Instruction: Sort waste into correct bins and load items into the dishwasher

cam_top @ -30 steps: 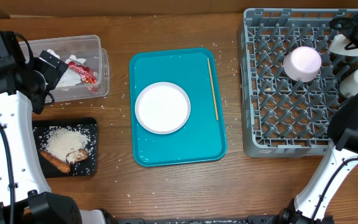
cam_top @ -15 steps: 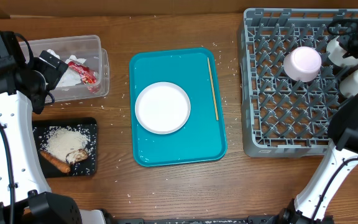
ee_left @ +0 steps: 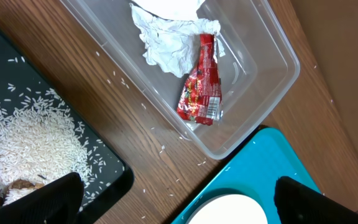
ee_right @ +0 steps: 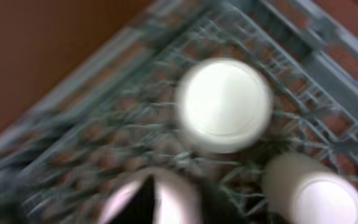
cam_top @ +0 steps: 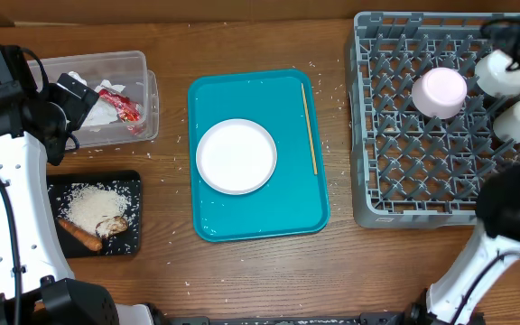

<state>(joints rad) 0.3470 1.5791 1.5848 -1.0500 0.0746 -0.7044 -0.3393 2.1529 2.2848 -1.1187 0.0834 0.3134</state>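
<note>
My left gripper [cam_top: 78,97] [ee_left: 179,208] hangs open and empty over the clear tub [cam_top: 97,95] [ee_left: 253,99]. The tub holds a crumpled napkin [ee_left: 166,37] and a red wrapper [ee_left: 201,87]. Rice [cam_top: 93,206], a carrot piece [cam_top: 79,235] and a brown chunk [cam_top: 111,224] lie in the black tray. On the grey rack [cam_top: 404,194] stand an upturned bowl [cam_top: 439,92] and two white cups [cam_top: 504,72] [cam_top: 517,117]. My right gripper [cam_top: 504,38] is above the upper cup [ee_right: 224,104] with nothing in it, its jaws blurred.
A teal tray [cam_top: 278,217] in the middle carries a white plate [cam_top: 236,155] and a thin wooden stick [cam_top: 309,126] along its right side. Loose rice grains dot the wood around the trays. The rack reaches the table's right edge.
My right gripper has drawn up and back from the upper white cup, which now stands uncovered on the rack. The left arm has not moved.
</note>
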